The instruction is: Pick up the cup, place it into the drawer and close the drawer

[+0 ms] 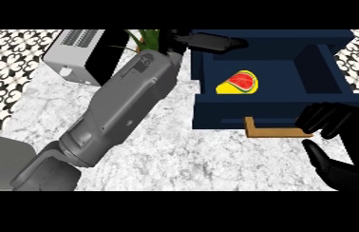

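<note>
Nearest, at lower right: right robot hand point(328, 124), black, fingers curled at the right end of the tan drawer handle point(275, 131); thumb points up-left below it; whether it actually clasps the handle, cannot tell. Grey left forearm point(116, 114) crosses the white marbled worktop point(189, 155) diagonally from lower left to upper centre, covering much of the worktop's left half. Drawer point(270, 91): dark blue, pulled open, front wall facing the robot, handle on that front. Cup point(238, 82) lies inside the drawer, left of centre on the drawer floor, tipped on its side; yellow body, red inside with a green rim line. Cup is free, no hand touching it. It lies well apart from the right robot hand, up and to its left, and below the left robot hand point(210, 41), which sits over the drawer's back left edge, black fingers stretched out rightward, holding nothing. Far left: grey slotted toaster-like appliance point(73, 55). Green plant leaves point(144, 38) behind the left wrist. Patterned black-and-white tile point(24, 53) at far left
</note>
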You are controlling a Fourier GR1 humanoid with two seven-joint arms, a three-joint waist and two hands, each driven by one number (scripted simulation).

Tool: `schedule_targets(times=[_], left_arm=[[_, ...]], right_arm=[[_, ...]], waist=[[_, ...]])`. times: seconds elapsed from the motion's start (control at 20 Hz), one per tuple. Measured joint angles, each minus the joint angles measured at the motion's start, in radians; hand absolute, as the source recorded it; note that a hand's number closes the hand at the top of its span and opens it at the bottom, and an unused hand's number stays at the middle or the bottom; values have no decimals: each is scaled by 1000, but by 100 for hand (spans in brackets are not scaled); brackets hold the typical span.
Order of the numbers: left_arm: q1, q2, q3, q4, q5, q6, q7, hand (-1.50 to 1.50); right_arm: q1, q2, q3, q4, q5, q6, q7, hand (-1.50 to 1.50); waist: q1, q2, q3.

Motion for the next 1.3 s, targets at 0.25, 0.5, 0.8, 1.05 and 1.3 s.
schedule_targets(times=[0.25,0.5,0.8,1.05,1.3], left_arm=[[130,84,22,-168,12,26,42,-150],[321,206,30,-371,19,8,82,-150],[561,335,56,-636,30,-2,132,-150],[716,397,88,-744,43,-62,122,-150],[825,443,131,-783,59,-140,92,-150]], right_arm=[[42,-37,31,-25,102,37,-13,150],[40,-60,62,-13,198,50,-12,150],[13,-64,89,50,301,40,-11,150],[-12,-96,167,113,493,35,-89,150],[-24,-145,252,232,726,-12,-219,150]], waist=[[22,-6,0],[35,-6,0],[33,-3,0],[32,1,0],[31,5,0]])
